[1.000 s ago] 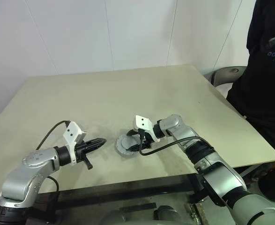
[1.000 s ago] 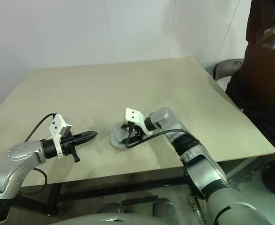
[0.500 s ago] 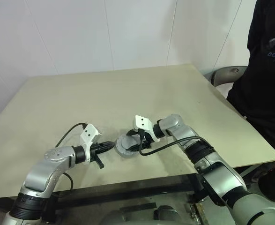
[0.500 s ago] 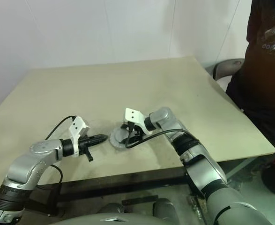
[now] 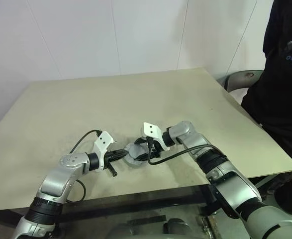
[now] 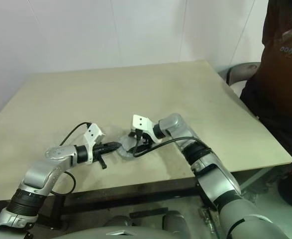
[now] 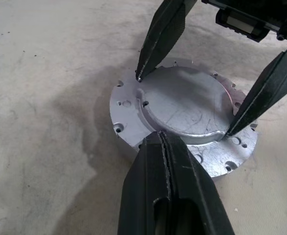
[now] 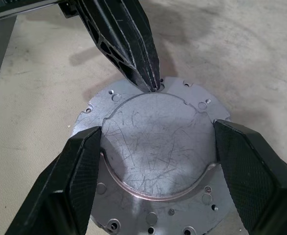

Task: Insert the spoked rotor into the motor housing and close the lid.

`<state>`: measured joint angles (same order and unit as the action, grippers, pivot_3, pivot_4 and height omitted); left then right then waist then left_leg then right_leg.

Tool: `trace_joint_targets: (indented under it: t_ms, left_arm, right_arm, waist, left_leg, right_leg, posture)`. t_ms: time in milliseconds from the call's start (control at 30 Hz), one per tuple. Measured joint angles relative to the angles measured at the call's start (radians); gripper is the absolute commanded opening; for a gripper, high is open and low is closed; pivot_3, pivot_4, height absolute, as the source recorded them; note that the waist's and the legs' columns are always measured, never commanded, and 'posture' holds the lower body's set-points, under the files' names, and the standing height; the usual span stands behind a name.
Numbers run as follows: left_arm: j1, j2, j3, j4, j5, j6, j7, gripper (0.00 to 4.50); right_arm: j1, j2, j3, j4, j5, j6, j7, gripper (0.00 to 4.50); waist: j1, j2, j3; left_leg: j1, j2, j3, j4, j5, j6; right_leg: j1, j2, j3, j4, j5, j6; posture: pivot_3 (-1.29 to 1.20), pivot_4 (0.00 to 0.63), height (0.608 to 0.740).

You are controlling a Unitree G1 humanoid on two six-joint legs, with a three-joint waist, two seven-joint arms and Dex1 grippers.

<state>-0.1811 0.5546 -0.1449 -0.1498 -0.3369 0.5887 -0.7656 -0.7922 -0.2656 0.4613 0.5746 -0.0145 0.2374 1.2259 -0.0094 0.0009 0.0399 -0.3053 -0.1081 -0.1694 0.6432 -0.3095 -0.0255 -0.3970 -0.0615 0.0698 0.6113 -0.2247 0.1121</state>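
The lid [image 8: 155, 152] sits on the housing. The right fingers [image 8: 243, 171] are spread around its raised middle; the left fingers [image 7: 170, 181], pressed together, touch its edge. Next, press it down flat.

The flat round grey metal lid [image 7: 182, 105] is covering whatever sits beneath it. The right tool [image 5: 146, 152] is hiding much of that lid at the lower centre of the head views. A dark-clothed person [image 5: 280, 84] is being cut off by the frame's right edge.
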Motion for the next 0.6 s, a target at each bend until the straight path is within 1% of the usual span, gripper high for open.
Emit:
trace_joint_targets:
  t_ms: [67,133,267,433,600]
  left_arm:
    - [-0.004,0.002,-0.002,-0.003,0.002,0.012,-0.001,0.00]
    - [-0.008,0.006,-0.004,-0.008,0.003,0.018,-0.003,0.00]
    - [-0.008,0.011,-0.008,-0.016,0.006,0.026,-0.006,0.00]
    - [-0.008,0.012,-0.009,-0.023,0.010,0.034,-0.009,0.00]
    - [-0.010,0.015,-0.010,-0.032,0.014,0.036,-0.019,0.00]
  right_arm:
    - [-0.002,0.000,0.000,-0.003,0.000,0.010,0.003,3.95]
    - [-0.003,-0.004,0.000,-0.007,-0.003,0.030,0.008,4.48]
    - [-0.003,-0.026,-0.001,-0.037,-0.003,0.076,0.040,4.48]
    - [-0.011,-0.023,-0.011,-0.046,0.000,0.118,0.038,4.48]
    - [-0.025,-0.022,-0.061,-0.040,0.046,0.222,0.039,4.48]
  waist:
    - [0.000,0.000,0.000]
    - [0.000,0.000,0.000]
    - [-0.001,0.000,0.000]
    - [0.000,0.000,0.000]
    - [0.001,0.001,0.000]
  left_leg:
    - [0.000,0.000,0.000,0.000,0.000,0.000]
    - [0.000,0.000,0.000,0.000,0.000,0.000]
    - [0.000,0.000,0.000,-0.001,0.000,0.000]
    - [-0.001,0.000,0.000,-0.002,0.000,0.000]
    - [-0.008,0.000,0.000,-0.002,0.000,0.000]
  right_leg:
    - [0.000,0.000,0.000,0.000,0.000,0.000]
    - [0.000,0.000,0.000,0.000,0.000,0.000]
    - [-0.001,0.000,0.000,0.000,0.000,0.001]
    - [-0.002,0.000,0.000,-0.001,-0.001,0.001]
    - [-0.010,0.000,0.000,0.000,0.001,0.002]
  posture:
    - [0.00,0.000,0.740]
    - [0.00,0.000,0.740]
    - [0.00,0.000,0.740]
    - [0.00,0.000,0.740]
    - [0.00,0.000,0.740]
